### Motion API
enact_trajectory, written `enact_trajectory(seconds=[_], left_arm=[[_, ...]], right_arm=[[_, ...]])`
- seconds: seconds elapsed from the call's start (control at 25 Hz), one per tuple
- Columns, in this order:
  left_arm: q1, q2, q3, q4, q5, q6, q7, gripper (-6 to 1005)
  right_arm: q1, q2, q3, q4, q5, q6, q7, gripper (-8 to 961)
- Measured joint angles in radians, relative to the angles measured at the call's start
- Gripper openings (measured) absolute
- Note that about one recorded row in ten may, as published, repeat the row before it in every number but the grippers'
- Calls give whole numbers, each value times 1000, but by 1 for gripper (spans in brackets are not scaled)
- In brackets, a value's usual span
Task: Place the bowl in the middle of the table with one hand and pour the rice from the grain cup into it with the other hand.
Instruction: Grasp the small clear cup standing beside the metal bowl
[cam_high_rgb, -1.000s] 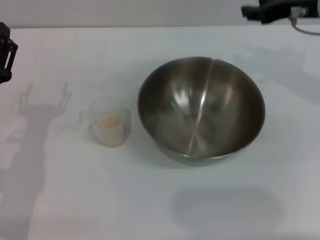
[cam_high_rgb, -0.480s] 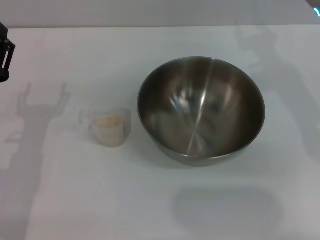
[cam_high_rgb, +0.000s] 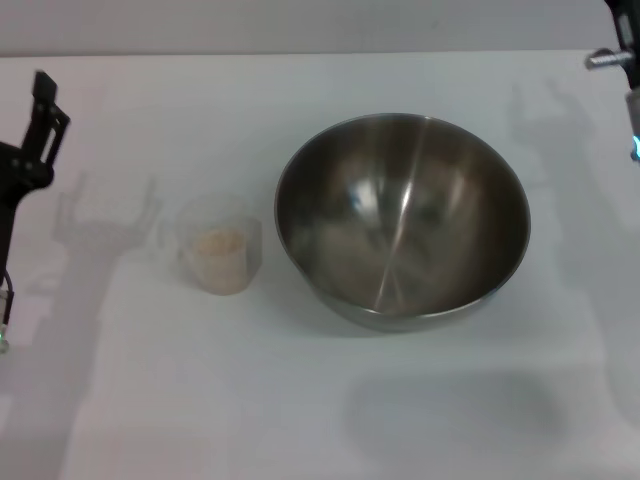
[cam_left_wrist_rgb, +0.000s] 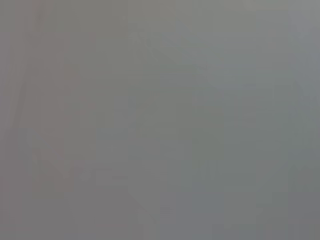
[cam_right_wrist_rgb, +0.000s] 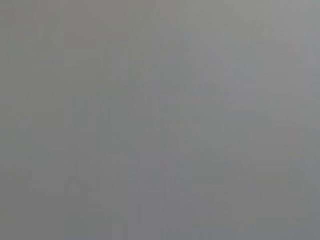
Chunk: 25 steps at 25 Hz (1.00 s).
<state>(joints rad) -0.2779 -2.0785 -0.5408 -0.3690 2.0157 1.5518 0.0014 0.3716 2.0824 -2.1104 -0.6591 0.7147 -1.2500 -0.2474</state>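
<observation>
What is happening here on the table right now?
Nothing is being held at this moment. A steel bowl stands near the middle of the white table, and it is empty. To its left stands a small clear cup with rice inside, upright and apart from the bowl. The left gripper is at the left edge, away from the cup. The right arm shows only at the far right edge.

No text, label, brand, number or sign is showing legibly anywhere. The grain cup (cam_high_rgb: 220, 245) is perhaps carrying measuring marks on its frosted wall, but none is reading clearly; both wrist views are showing only plain grey.
</observation>
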Motion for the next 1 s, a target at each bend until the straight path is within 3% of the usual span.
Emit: enact_trajectory(seconds=[0.12, 0.36, 0.56, 1.0], left_arm=[[18, 0, 59, 1, 0, 2, 0, 863], [69, 3, 169, 7, 0, 2, 7, 862], [106, 2, 261, 13, 0, -24, 13, 862], [109, 0, 289, 18, 0, -164, 21, 862]], right_arm=[[20, -4, -20, 149, -3, -121, 181, 458], [12, -5, 1, 298, 4, -185, 277, 458], [19, -7, 17, 327, 5, -183, 279, 458], [47, -8, 17, 360, 0, -187, 280, 458]])
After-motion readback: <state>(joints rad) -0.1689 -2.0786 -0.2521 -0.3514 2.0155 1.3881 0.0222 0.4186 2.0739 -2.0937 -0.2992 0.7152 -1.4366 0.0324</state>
